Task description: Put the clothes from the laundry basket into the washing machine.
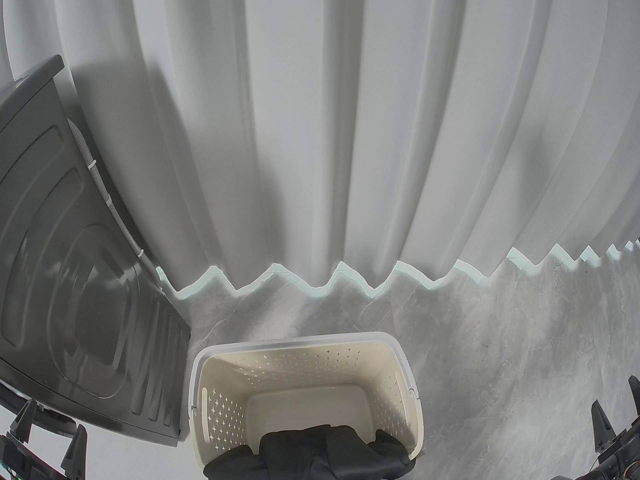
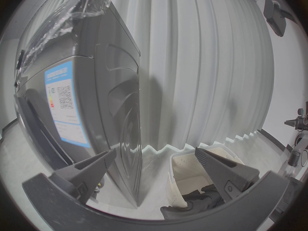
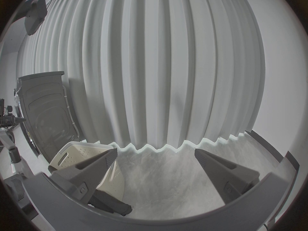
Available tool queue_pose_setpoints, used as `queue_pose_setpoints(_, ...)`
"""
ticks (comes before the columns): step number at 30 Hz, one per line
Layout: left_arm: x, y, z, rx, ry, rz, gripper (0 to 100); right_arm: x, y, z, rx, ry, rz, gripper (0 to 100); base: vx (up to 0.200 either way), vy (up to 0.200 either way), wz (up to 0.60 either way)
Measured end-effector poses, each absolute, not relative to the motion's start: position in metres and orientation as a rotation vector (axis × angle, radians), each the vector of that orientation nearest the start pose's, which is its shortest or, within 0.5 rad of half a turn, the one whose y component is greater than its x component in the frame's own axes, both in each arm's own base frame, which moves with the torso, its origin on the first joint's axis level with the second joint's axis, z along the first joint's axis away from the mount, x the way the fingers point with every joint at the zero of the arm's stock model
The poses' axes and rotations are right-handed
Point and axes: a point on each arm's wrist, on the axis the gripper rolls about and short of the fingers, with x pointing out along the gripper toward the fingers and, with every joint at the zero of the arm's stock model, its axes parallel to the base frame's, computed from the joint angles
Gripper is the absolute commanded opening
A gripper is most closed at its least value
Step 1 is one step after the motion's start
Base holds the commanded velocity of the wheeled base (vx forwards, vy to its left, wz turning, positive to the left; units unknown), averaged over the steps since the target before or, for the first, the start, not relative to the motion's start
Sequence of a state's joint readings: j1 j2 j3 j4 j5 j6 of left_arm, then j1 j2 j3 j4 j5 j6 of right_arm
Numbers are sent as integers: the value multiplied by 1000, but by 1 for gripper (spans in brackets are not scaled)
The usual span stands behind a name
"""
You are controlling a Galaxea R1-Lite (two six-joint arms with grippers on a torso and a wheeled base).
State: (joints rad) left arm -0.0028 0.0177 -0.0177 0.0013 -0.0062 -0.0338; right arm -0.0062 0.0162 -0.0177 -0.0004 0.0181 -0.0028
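Observation:
A cream laundry basket [image 1: 300, 351] stands on the floor in front of me, with dark clothes [image 1: 313, 453] draped over its near rim. The grey washing machine [image 1: 73, 288] stands to the basket's left, its side panel toward me. My left gripper [image 1: 50, 435] is open at the lower left, near the machine's bottom corner, nothing between its fingers. In the left wrist view the left gripper [image 2: 155, 158] frames the washing machine [image 2: 96, 113], the laundry basket [image 2: 183, 170] and the dark clothes [image 2: 192, 202]. My right gripper [image 3: 155, 158] is open and empty, low on the right, apart from the laundry basket [image 3: 80, 154].
A white pleated curtain [image 1: 373, 121] hangs behind the basket, reaching the grey marbled floor [image 1: 520, 341]. A ribbed hose [image 1: 110, 198] runs down the machine's back edge. Open floor lies to the basket's right.

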Motion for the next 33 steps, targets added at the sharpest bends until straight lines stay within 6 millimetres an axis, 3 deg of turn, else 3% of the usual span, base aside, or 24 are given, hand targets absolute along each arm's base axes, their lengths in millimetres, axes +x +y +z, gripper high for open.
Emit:
queue_pose_setpoints(5, -23, 0, 81, -33, 2, -9, 100, -23, 1, 81, -3, -2, 12, 100, 0, 0, 0)
queue_pose_setpoints(11, -23, 0, 81, -33, 1, -8, 100, -23, 1, 81, -3, -2, 11, 100, 200, 0, 0)
queue_pose_setpoints(33, -23, 0, 81, -32, 2, -9, 100, -23, 1, 81, -3, -2, 12, 100, 0, 0, 0)
